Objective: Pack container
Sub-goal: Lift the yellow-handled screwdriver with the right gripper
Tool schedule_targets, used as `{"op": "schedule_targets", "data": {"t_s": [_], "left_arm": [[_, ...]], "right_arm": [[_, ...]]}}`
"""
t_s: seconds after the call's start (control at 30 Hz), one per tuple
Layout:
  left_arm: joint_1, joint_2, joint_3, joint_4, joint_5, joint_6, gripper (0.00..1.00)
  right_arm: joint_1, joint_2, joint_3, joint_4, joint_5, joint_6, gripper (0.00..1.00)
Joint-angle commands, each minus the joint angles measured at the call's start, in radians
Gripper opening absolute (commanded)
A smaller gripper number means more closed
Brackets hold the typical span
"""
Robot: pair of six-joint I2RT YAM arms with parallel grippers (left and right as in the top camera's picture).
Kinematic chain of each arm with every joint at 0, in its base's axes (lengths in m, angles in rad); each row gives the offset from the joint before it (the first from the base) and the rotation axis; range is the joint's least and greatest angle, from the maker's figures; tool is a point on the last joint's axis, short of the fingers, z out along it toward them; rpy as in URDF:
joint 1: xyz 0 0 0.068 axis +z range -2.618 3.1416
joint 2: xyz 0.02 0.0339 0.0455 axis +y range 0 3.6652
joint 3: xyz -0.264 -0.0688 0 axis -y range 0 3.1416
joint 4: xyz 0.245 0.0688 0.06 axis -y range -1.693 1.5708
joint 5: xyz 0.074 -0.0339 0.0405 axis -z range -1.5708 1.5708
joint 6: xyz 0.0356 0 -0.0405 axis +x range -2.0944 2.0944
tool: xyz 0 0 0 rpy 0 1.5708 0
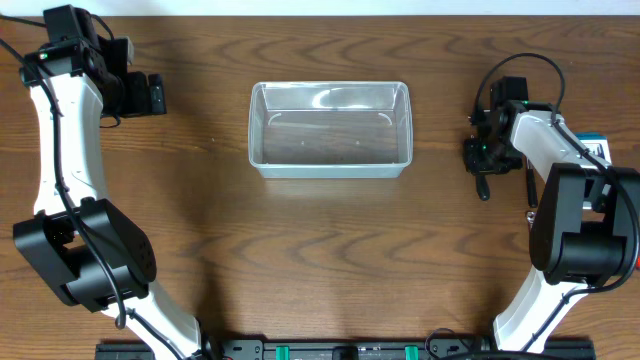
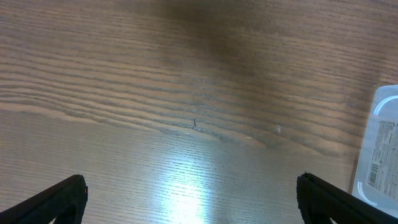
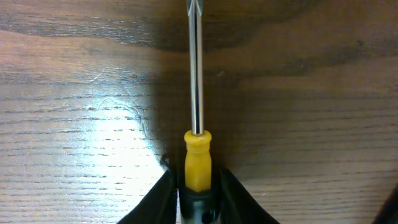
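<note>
**Overhead view:** fixed above, facing straight down on the whole worktop (image 1: 330, 260), far enough to take in both arms.

**Left wrist view:** well above bare wood and steeply down, looking out between the tips of the left claw (image 2: 191, 186). It shares an edge of the container (image 2: 382, 149) with overhead.

**Right wrist view:** very near, sighting along the screwdriver (image 3: 196, 74), likewise seen from overhead.

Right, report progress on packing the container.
Done: nothing; the container is empty. In hand: the right claw straddles the yellow-handled screwdriver lying on the table, firm grip unclear. Still to do: lift it and carry it into the container. The left claw hangs open over the table.
</note>
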Motion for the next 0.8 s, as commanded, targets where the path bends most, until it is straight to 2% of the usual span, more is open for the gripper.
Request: {"op": "schedule_targets", "data": {"t_s": [0.0, 0.1, 0.2, 0.53, 0.77], "left_arm": [[0.002, 0.007, -0.007, -0.003, -0.012, 0.01, 0.98], [0.002, 0.007, -0.008, -0.003, -0.012, 0.01, 0.98], [0.002, 0.007, -0.008, -0.003, -0.012, 0.01, 0.98], [0.002, 0.007, -0.008, -0.003, -0.012, 0.01, 0.98], [0.002, 0.007, -0.008, -0.003, -0.012, 0.01, 0.98]], "right_arm": [[-0.015, 0.013, -0.013, 0.003, 0.011, -0.003, 0.2], [-0.015, 0.013, -0.013, 0.003, 0.011, -0.003, 0.14], [-0.015, 0.013, -0.013, 0.003, 0.011, -0.003, 0.01], [-0.015, 0.013, 0.012, -0.017, 0.011, -0.002, 0.01], [-0.013, 0.009, 0.154, -0.117, 0.004, -0.002, 0.01]]}}
